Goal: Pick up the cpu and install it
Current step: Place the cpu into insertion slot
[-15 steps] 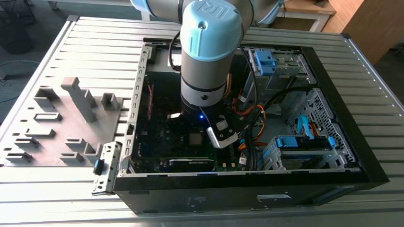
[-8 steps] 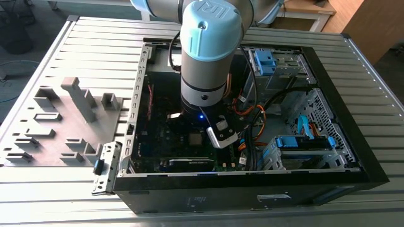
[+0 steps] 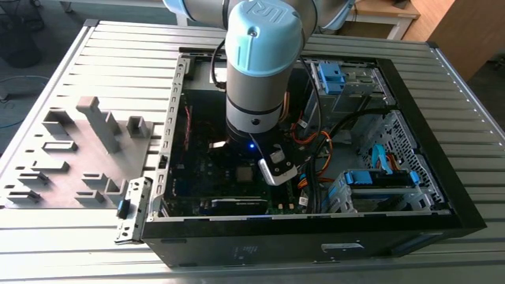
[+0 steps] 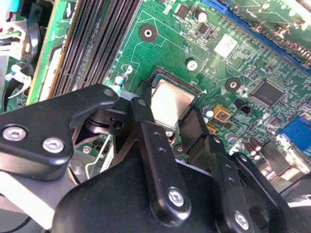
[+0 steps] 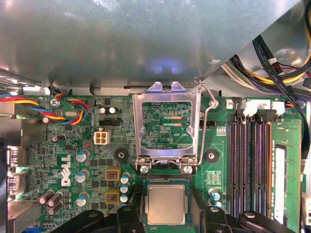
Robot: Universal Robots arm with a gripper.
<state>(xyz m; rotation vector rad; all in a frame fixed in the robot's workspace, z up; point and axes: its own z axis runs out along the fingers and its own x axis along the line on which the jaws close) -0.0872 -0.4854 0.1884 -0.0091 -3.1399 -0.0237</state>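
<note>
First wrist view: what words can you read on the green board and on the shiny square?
Big white letters on the motherboard, beside the round capacitors: a maker's mark, so not quoted here.
Tiny white print scattered over the motherboard: too small to read.
Lid of the cpu, the shiny square: plain silver-grey, with no print that can be read.

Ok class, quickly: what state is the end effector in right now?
End effector: closed on the cpu that lies in its socket.
</note>
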